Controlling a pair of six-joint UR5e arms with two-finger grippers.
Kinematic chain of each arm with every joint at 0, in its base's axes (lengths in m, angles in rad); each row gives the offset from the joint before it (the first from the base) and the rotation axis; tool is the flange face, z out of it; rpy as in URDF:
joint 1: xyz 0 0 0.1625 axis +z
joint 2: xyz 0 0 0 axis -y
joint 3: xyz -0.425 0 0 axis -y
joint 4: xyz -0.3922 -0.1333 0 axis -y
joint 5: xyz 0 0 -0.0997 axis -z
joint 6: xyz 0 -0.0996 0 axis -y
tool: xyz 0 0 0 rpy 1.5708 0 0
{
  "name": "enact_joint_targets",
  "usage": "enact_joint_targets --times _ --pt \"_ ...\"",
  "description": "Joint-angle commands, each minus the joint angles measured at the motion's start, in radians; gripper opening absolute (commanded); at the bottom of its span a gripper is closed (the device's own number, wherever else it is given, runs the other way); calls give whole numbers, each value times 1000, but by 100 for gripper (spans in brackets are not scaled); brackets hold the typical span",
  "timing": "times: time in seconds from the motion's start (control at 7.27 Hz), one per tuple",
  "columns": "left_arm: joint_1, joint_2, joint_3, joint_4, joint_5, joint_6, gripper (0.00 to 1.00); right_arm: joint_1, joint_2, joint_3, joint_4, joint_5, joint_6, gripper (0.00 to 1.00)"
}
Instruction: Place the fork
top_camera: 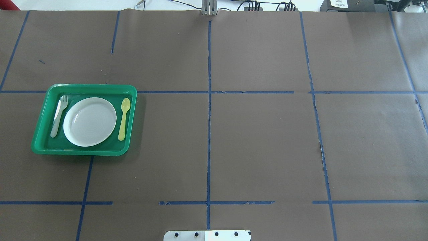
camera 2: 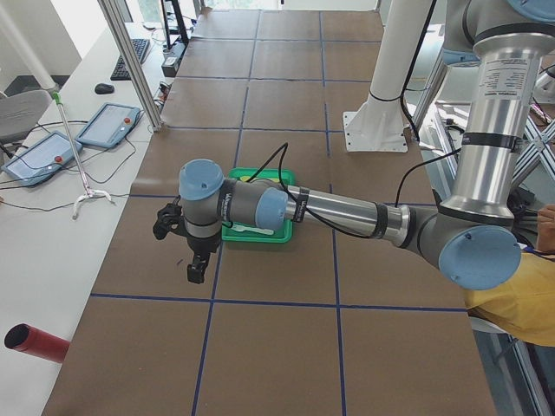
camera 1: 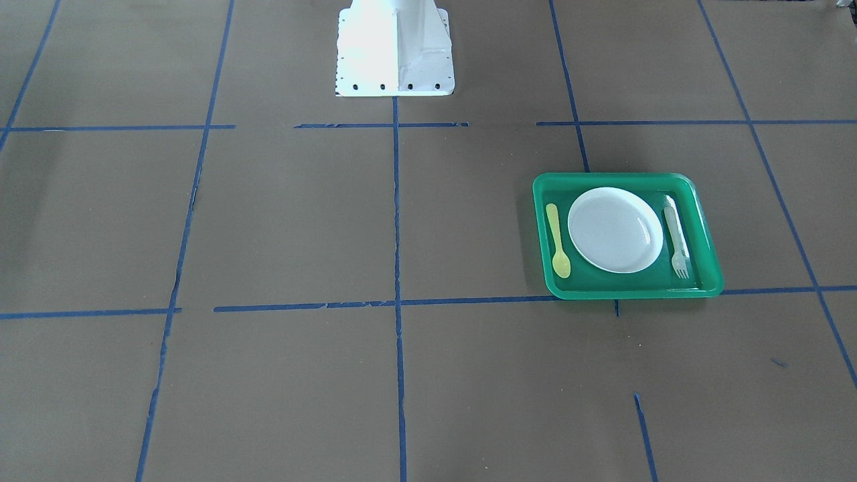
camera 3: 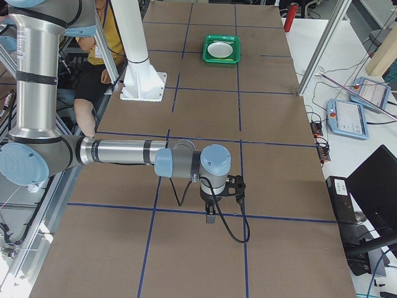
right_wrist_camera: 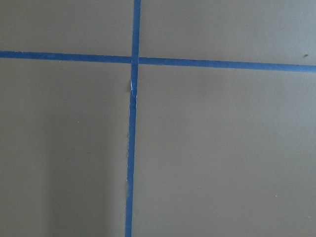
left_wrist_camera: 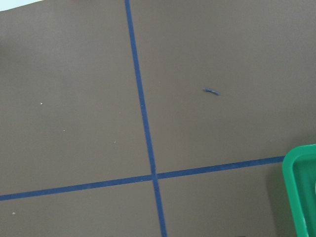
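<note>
The pale translucent fork [camera 1: 676,241] lies in the green tray [camera 1: 622,292], beside the white plate [camera 1: 614,229], tines toward the operators' side. It also shows in the overhead view [top_camera: 58,115], left of the plate [top_camera: 89,121]. My left gripper [camera 2: 198,270] hangs above the table beside the tray's outer end, seen only in the left side view. My right gripper [camera 3: 211,217] hangs over bare table far from the tray, seen only in the right side view. I cannot tell whether either is open or shut. Nothing shows in either.
A yellow spoon [camera 1: 557,241] lies in the tray on the plate's other side. The robot's white base [camera 1: 395,50] stands at the table's edge. The tray's corner [left_wrist_camera: 301,197] shows in the left wrist view. Blue tape lines cross the brown table.
</note>
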Motion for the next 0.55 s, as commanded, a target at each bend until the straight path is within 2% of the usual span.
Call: enact_joint_targets --times 0.0,0.14,0.41 --pt "-27 73 18 5 -109 46 100 0 0 0 0 0 0 100" --pt "-27 88 23 6 -184 34 100 0 0 0 0 0 0 100" --pt "-25 124 0 -20 -165 37 100 0 0 0 0 0 0 100"
